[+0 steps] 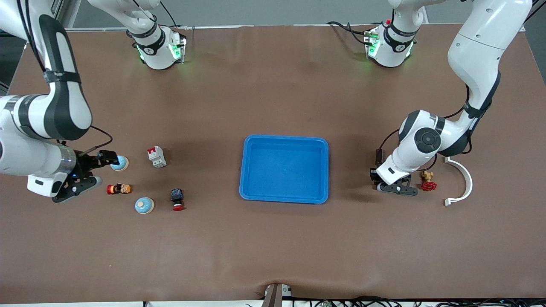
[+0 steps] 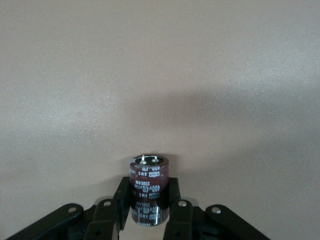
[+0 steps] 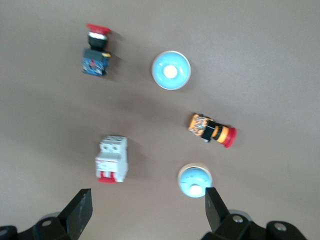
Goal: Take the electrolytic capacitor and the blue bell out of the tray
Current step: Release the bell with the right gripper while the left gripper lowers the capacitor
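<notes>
The big blue tray (image 1: 284, 169) sits mid-table. Toward the left arm's end from the tray, the left gripper (image 1: 396, 188) has its fingers clamped on the dark capacitor (image 2: 148, 187). Toward the right arm's end from the tray, the right gripper (image 1: 91, 170), fingers wide apart, hangs by one small blue bell (image 1: 120, 162).

A robotics lab: two white arms bolted to a brown-covered table (image 1: 273, 238), cables along its edge, a blue tray (image 1: 251, 170) and small electrical parts laid out.
</notes>
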`<control>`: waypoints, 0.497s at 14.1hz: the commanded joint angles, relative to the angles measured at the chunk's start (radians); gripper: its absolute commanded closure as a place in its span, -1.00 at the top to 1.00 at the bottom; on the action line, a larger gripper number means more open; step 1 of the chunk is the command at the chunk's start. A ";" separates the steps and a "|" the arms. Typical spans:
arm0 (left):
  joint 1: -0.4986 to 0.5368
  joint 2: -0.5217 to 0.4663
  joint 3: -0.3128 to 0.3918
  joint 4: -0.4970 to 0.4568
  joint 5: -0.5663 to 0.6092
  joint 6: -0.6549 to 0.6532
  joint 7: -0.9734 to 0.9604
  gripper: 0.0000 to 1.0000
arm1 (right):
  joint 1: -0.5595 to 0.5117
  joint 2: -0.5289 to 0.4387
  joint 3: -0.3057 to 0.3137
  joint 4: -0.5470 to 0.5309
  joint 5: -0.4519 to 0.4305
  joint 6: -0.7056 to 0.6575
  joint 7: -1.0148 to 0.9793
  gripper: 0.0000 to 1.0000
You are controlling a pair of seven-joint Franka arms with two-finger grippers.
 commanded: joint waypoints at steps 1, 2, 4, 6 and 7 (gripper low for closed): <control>0.006 0.007 -0.009 -0.007 0.023 0.014 -0.014 -1.00 | 0.036 -0.009 -0.005 0.108 -0.024 -0.132 0.122 1.00; 0.004 0.007 -0.009 -0.007 0.023 0.014 -0.014 -1.00 | 0.036 -0.040 -0.005 0.126 -0.024 -0.181 0.131 1.00; 0.003 0.008 -0.009 -0.007 0.023 0.014 -0.014 -1.00 | 0.034 -0.136 -0.003 0.124 -0.022 -0.241 0.133 1.00; 0.001 0.008 -0.009 -0.007 0.023 0.014 -0.013 -1.00 | 0.027 -0.219 -0.006 0.117 -0.019 -0.319 0.160 1.00; 0.001 0.008 -0.009 -0.007 0.023 0.014 -0.013 -1.00 | 0.022 -0.259 -0.008 0.104 -0.019 -0.346 0.206 1.00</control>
